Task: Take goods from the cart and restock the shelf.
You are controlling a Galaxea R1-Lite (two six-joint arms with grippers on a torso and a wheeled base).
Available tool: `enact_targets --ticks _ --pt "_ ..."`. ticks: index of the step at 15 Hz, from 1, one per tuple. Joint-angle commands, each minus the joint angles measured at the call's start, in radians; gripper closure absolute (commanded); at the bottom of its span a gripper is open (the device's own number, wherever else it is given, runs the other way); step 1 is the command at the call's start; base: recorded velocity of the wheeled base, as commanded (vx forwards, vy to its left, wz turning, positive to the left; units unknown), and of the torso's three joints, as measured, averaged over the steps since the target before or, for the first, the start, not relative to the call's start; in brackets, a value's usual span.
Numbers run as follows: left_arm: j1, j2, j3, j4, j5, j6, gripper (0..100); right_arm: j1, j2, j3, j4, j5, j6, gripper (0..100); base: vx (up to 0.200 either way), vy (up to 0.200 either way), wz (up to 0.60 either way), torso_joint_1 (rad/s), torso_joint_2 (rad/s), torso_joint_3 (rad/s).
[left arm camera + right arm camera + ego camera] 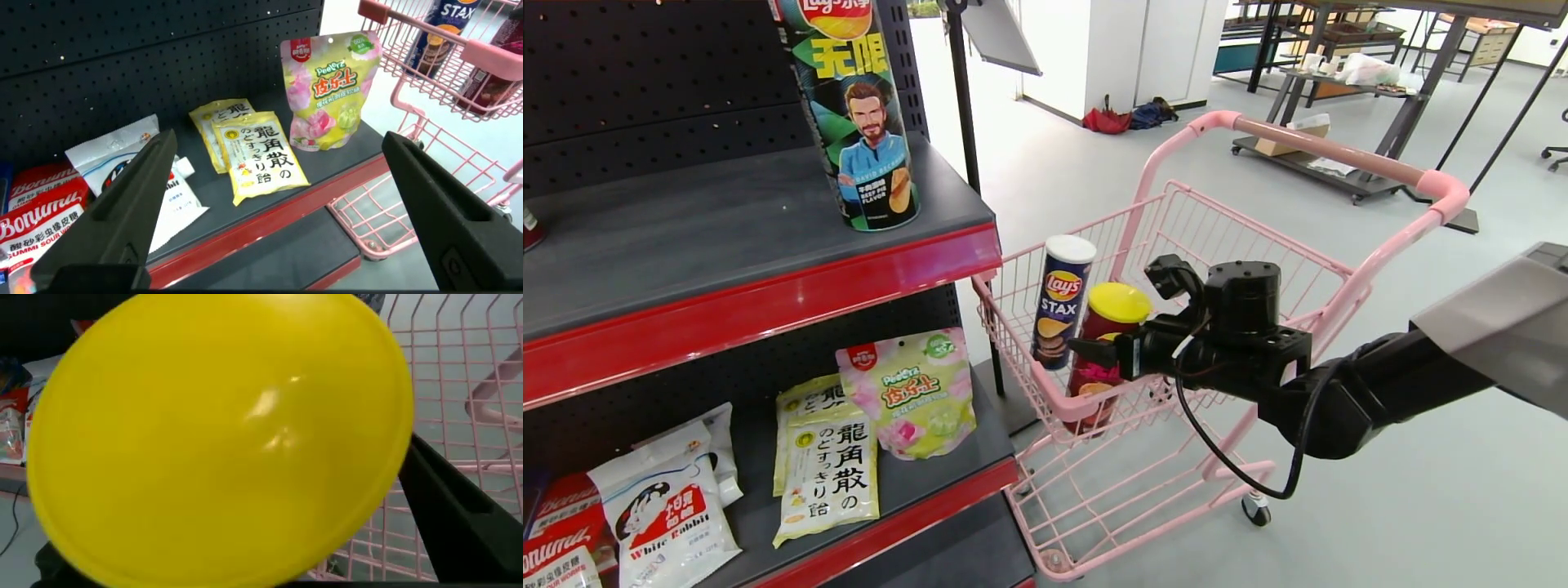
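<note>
**Right tool straddles a yellow-lidded canister in the cart, ready to grip and lift it to the shelf**

A pink wire cart [1339,157] stands just beside the end of a dark shelf [727,224] with red front edges. In the cart's corner nearest the shelf are two upright goods. One is a blue tube [1062,304] with a white lid. Just beside it is the red canister [1104,328] with a yellow lid [221,433].

The right tool [1098,351] reaches in over the cart's rim. Its jaws sit on either side of the canister, just under the lid, and are still wide open. The canister's base looks to be still low in the basket.

The left tool [278,208] hangs with its jaws spread wide and holds nothing. It faces the lower shelf, where flat snack packets [261,155] lie toward the front edge.

The step in hand looks like lifting the canister out of the cart. To do it well, close the jaws, then raise the canister straight up until its base is above the wire rim. Only then carry it sideways, so that it neither catches the basket nor knocks the blue tube over. The grip will be high on a tall, smooth body, so the canister may swing or slip; slow, upright travel would help. The upper shelf carries a tall green can [862,122] near its cart-side end, with bare shelf beside it. That bare shelf seems a likely place to set the canister down, well back from the red front edge.
</note>
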Motion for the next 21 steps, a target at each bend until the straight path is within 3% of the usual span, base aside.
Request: enact_targets --ticks 1,2,3,12,16,19,21 --pt "0.0 0.001 0.0 0.0 0.0 0.0 0 0.001 0.011 -0.007 0.0 0.001 0.002 0 0.0 0.0 0.0 0.0 0.0 0.0" --pt "0.0 0.001 0.0 0.0 0.0 0.0 0 0.001 0.016 -0.012 0.0 -0.001 0.002 0 0.0 0.0 0.0 0.0 0.0 0.0" --pt "0.0 0.001 0.0 0.0 -0.001 0.0 0 0.001 0.017 -0.012 0.0 -0.001 0.002 100 0.0 0.0 0.0 0.0 0.0 0.0" --pt "0.0 0.001 0.0 0.0 0.0 0.0 0 -0.004 -0.08 -0.023 0.012 -0.059 -0.001 100 0.0 0.0 0.0 0.0 0.0 0.0" --pt "0.0 0.001 0.0 0.0 0.0 -0.003 0 -0.038 -0.21 -0.055 0.02 -0.06 -0.078 100 0.0 0.0 0.0 0.0 0.0 0.0" --pt "0.0 0.001 0.0 0.002 0.0 -0.005 0 -0.064 -0.33 -0.092 0.098 -0.06 -0.124 100 0.0 0.0 0.0 0.0 0.0 0.0" --pt "0.0 0.001 0.0 0.0 -0.001 -0.005 0 -0.075 -0.509 -0.141 0.304 -0.105 -0.162 100 0.0 0.0 0.0 0.0 0.0 0.0"
